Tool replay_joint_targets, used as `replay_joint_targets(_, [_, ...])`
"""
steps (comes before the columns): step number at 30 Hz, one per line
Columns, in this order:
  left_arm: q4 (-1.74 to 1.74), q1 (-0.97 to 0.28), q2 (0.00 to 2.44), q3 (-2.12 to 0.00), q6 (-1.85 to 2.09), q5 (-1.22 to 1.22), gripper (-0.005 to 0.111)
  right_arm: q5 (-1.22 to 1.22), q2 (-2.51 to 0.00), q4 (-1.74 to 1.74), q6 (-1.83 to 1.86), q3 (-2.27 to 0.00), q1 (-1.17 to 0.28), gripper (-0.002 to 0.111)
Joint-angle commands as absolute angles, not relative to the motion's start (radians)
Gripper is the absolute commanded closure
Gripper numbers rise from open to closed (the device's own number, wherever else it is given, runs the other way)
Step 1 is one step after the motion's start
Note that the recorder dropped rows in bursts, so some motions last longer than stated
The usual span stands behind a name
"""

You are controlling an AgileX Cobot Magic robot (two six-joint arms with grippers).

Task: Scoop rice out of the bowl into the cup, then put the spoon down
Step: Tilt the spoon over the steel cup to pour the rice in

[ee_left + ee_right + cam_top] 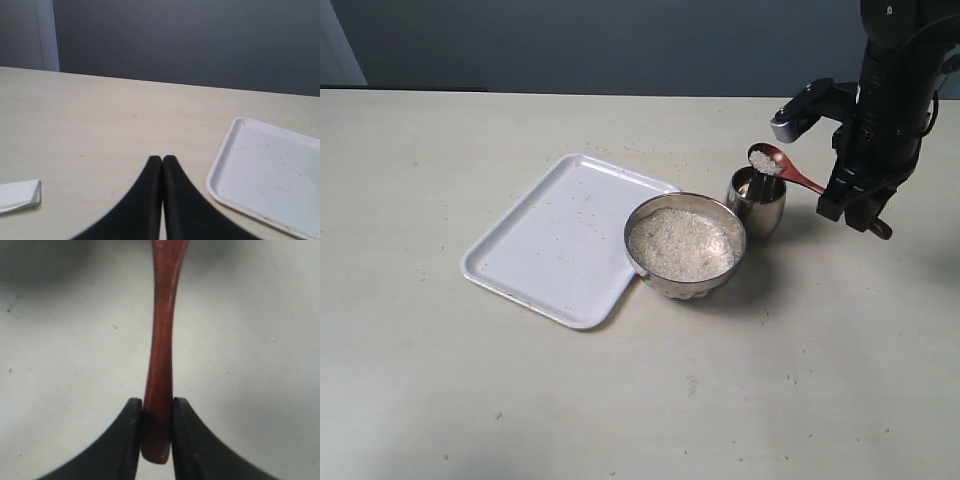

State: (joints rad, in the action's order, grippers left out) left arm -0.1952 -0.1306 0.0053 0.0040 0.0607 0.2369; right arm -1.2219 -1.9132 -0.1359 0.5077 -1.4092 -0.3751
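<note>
Pale table [420, 380] w/ 1 wide steel bowl [688, 289] near its centre, filled almost to the rim w/ white rice [682, 243]. Everything below is placed from that bowl.

Small steel cup [761, 215] stands upright just beside the bowl, on the R-arm side and a little farther back in the ext. view. Can't tell if the 2 touch. White tray [550, 240] lies flat on the bowl's opposite side, right up against it, w/ a few scattered specks on its surface.

Reddish-brown wooden spoon [798, 176] is in the air past the bowl. Its oval end sits over the cup's mouth and carries a small mound of rice. The handle runs away from the bowl to the R gripper [157, 405]. That claw is closed on the handle. Both black fingers [125, 440] press its sides close to the tail end, w/ a short stub poking out behind the grip.

L gripper [162, 161] is seen only from its own wrist cam. Its 2 black fingers are pressed together tip to tip w/ nothing btwn them and bare table beyond. Its place relative to the bowl can't be told. That cam shows 2 corners of the tray and 1 folded white scrap [20, 196] lying on the table.
</note>
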Motion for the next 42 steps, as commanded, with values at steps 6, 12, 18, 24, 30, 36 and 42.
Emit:
replay_joint_targets(6, [-0.194, -0.132, 0.000, 0.000, 0.054, 0.235, 0.106, -1.221, -1.930, -0.195, 0.455, -1.418, -0.369, 0.109])
replay_joint_targets(12, [-0.194, -0.132, 0.000, 0.000, 0.054, 0.235, 0.106, -1.221, -1.930, -0.198, 0.451, -1.418, -0.372, 0.109])
replay_joint_targets(18, [-0.194, -0.132, 0.000, 0.000, 0.054, 0.235, 0.106, -1.221, -1.930, -0.204, 0.449, -1.418, -0.387, 0.109])
replay_joint_targets(24, [-0.194, -0.132, 0.000, 0.000, 0.054, 0.235, 0.106, -1.221, -1.930, -0.229, 0.443, -1.418, -0.408, 0.109])
replay_joint_targets(30, [-0.194, -0.132, 0.000, 0.000, 0.054, 0.235, 0.106, -1.221, -1.930, -0.245, 0.427, -1.418, -0.410, 0.109])
replay_joint_targets(36, [-0.194, -0.132, 0.000, 0.000, 0.054, 0.235, 0.106, -1.221, -1.930, -0.266, 0.399, -1.418, -0.410, 0.109])
replay_joint_targets(42, [-0.194, -0.132, 0.000, 0.000, 0.054, 0.235, 0.106, -1.221, -1.930, -0.272, 0.388, -1.418, -0.412, 0.109])
